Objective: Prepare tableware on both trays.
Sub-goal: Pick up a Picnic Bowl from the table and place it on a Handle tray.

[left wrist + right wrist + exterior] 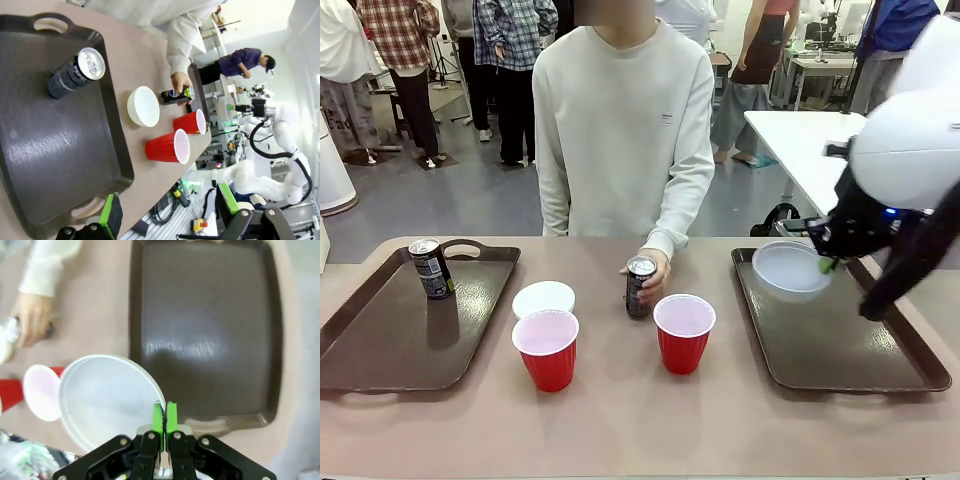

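My right hand [163,407] is pinching one of two round white bowls [790,270] [543,297], left hand [167,195] gaping; counting two red plastic cups [546,350] [684,335], two black cans [432,268] [640,288], two brown trays [380,340] [840,340].

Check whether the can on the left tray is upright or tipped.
Upright: the can stands on its base, top rim up.

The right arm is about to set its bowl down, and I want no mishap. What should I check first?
1. Grip: right gripper shut on the white bowl at its rim. Ok.
2. Landing spot: right tray floor is bare. Ok.
3. Bowl fully inside the tray's rim: it hangs by the tray's far left corner. Cannot tell.
4. Person's hand rests mid-table on a black can, apart from that tray. Ok.
5. Left gripper open, holding nothing, by the left tray. Ok.
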Controlling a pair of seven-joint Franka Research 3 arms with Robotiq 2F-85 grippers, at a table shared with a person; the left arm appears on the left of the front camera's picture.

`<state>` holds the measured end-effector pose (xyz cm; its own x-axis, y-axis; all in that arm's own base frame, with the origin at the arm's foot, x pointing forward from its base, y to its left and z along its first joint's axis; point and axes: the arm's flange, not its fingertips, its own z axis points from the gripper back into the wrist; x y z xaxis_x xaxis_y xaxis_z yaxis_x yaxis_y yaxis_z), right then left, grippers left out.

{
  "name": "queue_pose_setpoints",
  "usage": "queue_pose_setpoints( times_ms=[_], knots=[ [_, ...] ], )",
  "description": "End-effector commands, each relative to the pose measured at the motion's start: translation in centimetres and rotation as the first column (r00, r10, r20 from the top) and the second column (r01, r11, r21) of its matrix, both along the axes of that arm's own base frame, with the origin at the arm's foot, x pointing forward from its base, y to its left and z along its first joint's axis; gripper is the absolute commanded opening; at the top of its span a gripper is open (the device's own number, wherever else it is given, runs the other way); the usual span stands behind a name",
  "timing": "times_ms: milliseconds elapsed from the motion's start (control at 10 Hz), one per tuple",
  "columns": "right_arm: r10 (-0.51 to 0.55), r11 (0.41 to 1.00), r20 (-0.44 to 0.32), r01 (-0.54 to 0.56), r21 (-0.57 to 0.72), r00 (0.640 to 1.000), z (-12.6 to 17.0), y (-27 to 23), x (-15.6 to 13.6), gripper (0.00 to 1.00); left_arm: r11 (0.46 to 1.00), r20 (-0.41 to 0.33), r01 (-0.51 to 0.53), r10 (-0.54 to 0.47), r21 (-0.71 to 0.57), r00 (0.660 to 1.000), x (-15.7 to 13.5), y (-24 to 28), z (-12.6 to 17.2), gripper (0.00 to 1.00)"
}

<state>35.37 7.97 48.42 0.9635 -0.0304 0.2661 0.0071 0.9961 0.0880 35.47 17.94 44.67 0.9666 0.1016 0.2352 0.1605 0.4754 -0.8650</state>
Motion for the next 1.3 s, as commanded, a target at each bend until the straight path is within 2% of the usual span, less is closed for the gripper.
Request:
queue_pose_setpoints(
  times_ms=[0,200,300,600,700,800,900,1000,1100,1200],
  knots=[
    [-0.023,0.998,-0.015,0.024,0.056,1.0,-0.4,-1.7,-0.2,0.03,1.0,0.007,0.007,-0.007,-0.009,1.0,-0.2,0.2,0.1,1.0],
    [-0.089,0.995,-0.021,0.09,0.034,0.996,-0.9,-1.6,1.1,0.03,1.0,0.007,0.007,-0.007,-0.009,1.0,-0.2,0.2,0.1,1.0],
    [-0.04,0.998,-0.008,0.04,0.041,0.999,0.3,-2.2,-0.1,0.03,1.0,0.007,0.007,-0.007,-0.009,1.0,-0.2,0.2,0.1,1.0],
    [-0.056,0.998,-0.015,0.057,0.032,0.998,-0.1,-2.4,0.1,0.03,1.0,0.007,0.007,-0.007,-0.009,1.0,-0.2,0.2,0.1,1.0],
    [-0.039,0.999,0.029,0.04,-0.032,0.999,-1.8,-2.1,1.0,0.03,1.0,0.007,0.007,-0.007,-0.009,1.0,-0.2,0.2,0.1,1.0],
    [-0.057,0.996,-0.017,0.056,-0.076,0.998,-3.6,-2.2,1.5,0.03,1.0,0.007,0.007,-0.007,-0.009,1.0,-0.2,0.2,0.1,1.0],
    [-0.021,0.995,-0.054,0.016,-0.101,0.998,-4.2,-2.7,-1.0,0.03,1.0,0.007,0.007,-0.007,-0.009,1.0,-0.2,0.2,0.1,1.0],
    [0.058,0.992,-0.009,-0.058,-0.115,0.998,-3.5,-3.0,-4.5,0.03,1.0,0.007,0.007,-0.007,-0.009,1.0,-0.2,0.2,0.1,1.0],
    [0.065,0.991,0.025,-0.062,-0.122,0.998,-2.8,-3.3,-5.8,0.03,1.0,0.007,0.007,-0.007,-0.009,1.0,-0.2,0.2,0.1,1.0],
    [0.048,0.992,0.008,-0.047,-0.115,0.999,-2.9,-3.6,-5.4,0.03,1.0,0.007,0.007,-0.007,-0.009,1.0,-0.2,0.2,0.1,1.0]
  ],
)
